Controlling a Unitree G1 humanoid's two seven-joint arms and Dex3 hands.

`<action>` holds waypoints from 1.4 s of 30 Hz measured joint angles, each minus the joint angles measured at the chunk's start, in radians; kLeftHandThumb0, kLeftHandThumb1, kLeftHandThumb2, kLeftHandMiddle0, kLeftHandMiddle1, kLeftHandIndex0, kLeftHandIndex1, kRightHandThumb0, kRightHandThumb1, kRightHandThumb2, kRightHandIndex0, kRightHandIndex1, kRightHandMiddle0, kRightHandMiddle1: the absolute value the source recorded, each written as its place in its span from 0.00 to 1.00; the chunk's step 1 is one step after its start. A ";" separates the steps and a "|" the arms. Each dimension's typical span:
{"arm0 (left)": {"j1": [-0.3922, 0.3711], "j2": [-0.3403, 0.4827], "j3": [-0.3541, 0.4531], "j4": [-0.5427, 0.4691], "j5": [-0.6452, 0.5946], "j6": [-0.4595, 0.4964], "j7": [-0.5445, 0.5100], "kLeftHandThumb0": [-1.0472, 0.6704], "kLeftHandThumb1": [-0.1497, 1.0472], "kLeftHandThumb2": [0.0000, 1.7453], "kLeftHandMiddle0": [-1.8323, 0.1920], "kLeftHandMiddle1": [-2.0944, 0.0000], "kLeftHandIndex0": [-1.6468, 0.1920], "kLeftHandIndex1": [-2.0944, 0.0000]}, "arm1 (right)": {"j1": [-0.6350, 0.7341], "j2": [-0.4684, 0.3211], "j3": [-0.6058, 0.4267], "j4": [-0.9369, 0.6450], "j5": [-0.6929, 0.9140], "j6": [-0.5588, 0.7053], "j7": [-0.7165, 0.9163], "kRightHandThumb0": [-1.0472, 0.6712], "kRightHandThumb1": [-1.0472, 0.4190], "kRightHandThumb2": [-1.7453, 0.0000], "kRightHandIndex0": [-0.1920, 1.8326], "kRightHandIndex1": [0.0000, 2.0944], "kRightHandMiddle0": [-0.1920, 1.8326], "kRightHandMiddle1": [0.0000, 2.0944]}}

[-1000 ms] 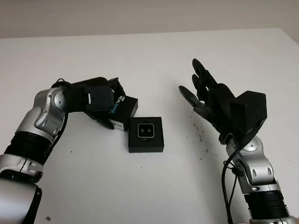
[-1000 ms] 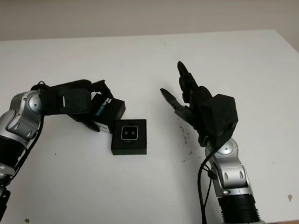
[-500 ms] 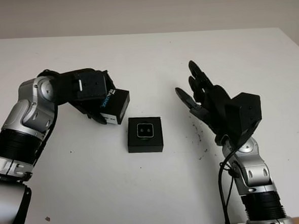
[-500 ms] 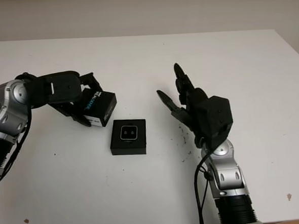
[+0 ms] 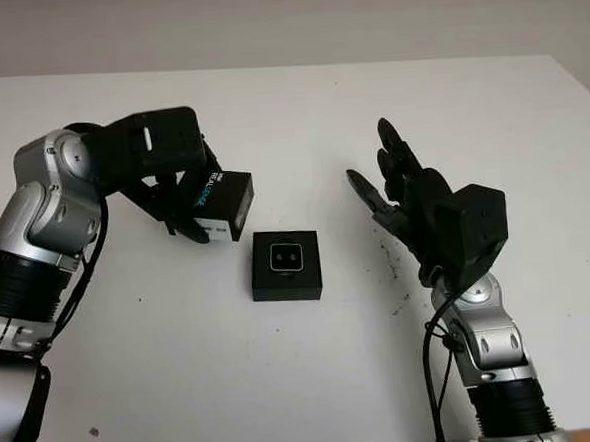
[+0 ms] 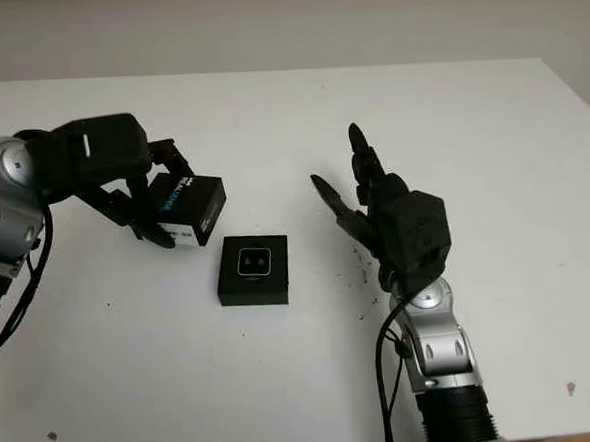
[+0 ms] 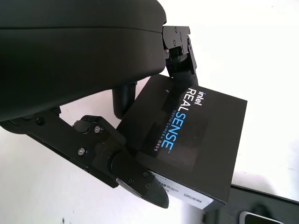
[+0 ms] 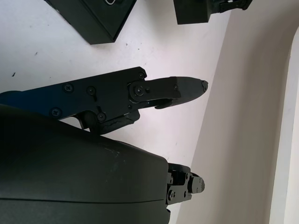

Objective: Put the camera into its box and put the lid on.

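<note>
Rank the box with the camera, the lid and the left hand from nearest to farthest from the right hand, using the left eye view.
1. Box with the camera: on the table, toward the middle from the open right hand.
2. Lid: farther over, beyond the box, raised off the table.
3. Left hand: farthest, gripping the lid on its far side.

White table point(image 5: 288, 111), few dark specks; plain pale wall behind; floor possibly at lower-right corner.

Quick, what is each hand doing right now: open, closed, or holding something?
Left hand: closed on the box lid, held above the table.
Right hand: open, holding nothing, raised to the right of the box base.
</note>
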 measured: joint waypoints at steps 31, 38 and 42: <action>0.139 -0.039 -0.098 -0.409 -0.132 0.504 0.123 0.39 1.00 0.16 0.69 0.00 0.75 0.04 | 0.006 0.063 0.003 -0.001 -0.006 -0.034 -0.058 0.27 0.00 0.85 0.06 0.02 0.07 0.02; 0.154 -0.015 -0.121 -0.419 -0.146 0.522 0.134 0.39 1.00 0.15 0.68 0.00 0.74 0.01 | 0.006 0.090 -0.001 -0.002 -0.005 -0.071 -0.095 0.27 0.00 0.82 0.04 0.01 0.06 0.01; 0.173 -0.002 -0.128 -0.419 -0.155 0.501 0.144 0.39 1.00 0.15 0.70 0.00 0.75 0.02 | 0.006 0.097 -0.001 -0.010 -0.007 -0.071 -0.103 0.27 0.00 0.83 0.05 0.02 0.06 0.02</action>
